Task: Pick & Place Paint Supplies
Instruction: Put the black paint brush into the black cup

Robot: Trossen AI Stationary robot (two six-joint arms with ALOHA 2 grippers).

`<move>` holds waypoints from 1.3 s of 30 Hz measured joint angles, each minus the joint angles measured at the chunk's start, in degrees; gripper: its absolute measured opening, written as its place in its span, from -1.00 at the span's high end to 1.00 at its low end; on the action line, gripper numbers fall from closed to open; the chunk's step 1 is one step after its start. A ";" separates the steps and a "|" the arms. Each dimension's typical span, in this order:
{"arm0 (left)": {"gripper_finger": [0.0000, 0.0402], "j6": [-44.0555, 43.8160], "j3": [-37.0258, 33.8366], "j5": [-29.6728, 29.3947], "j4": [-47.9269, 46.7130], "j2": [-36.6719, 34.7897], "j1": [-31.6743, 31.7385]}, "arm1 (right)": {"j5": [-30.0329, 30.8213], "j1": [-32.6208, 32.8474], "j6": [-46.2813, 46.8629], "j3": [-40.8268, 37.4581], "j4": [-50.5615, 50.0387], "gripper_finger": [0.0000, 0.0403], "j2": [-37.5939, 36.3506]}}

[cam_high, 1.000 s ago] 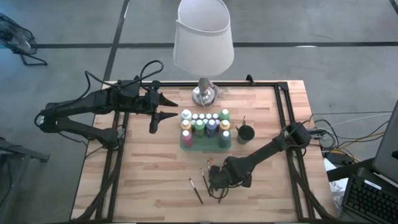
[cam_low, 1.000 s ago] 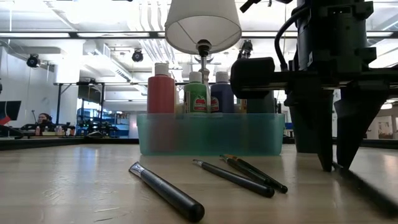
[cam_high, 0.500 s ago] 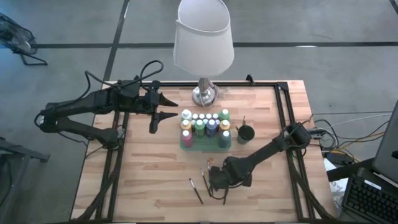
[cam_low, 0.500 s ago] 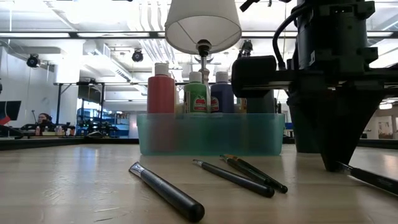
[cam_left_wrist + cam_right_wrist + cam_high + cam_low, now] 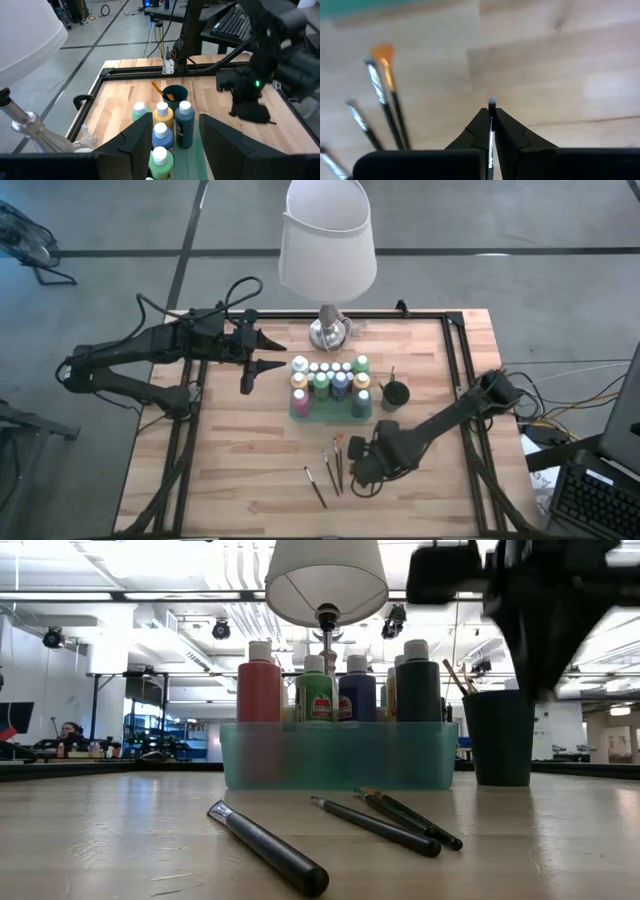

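My right gripper [image 5: 365, 468] hangs over the table's near middle, shut on a thin dark paintbrush [image 5: 491, 131]. It shows blurred at the top right of the low view [image 5: 540, 650]. Four more brushes [image 5: 331, 472] lie flat on the wood just left of it. A green tray [image 5: 331, 408] holds several white-capped paint bottles [image 5: 322, 380]. A black cup [image 5: 395, 394] with a brush in it stands right of the tray. My left gripper [image 5: 262, 352] waits open, in the air left of the tray. My right gripper pinches the brush's thin shaft [image 5: 491, 125] between its two fingers, which come from above and point down. One end of the brush [image 5: 492, 103] sticks out just past the fingertips. The brush is lifted clear of the table.
A lamp with a white shade [image 5: 327, 240] and silver base [image 5: 328, 332] stands behind the tray at the far edge. Black rails [image 5: 455, 370] run along the table's sides. Bare wood [image 5: 250, 470] lies left of the loose brushes.
My right gripper stood open with its fingertips at the table on either side of a brush, then shut on it. It has since risen and gone a little toward the table's right edge, taking the brush clear of the wood. The other four brushes stay put.
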 joint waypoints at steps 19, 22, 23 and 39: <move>0.17 -1.54 0.00 0.02 -0.01 0.00 0.01 | 15.80 0.05 -4.06 7.03 -23.20 0.95 -12.03; 0.17 -2.68 0.00 0.02 0.07 0.00 0.01 | 20.11 -0.82 -8.44 6.64 -24.29 0.95 -14.62; 0.17 -3.41 0.00 0.02 0.21 0.00 0.01 | 21.83 -1.35 -10.71 6.35 -24.28 0.95 -15.90; 0.17 -17.42 0.00 -4.43 6.28 1.03 0.01 | 46.42 -4.02 -43.44 -8.48 -13.42 0.96 -40.97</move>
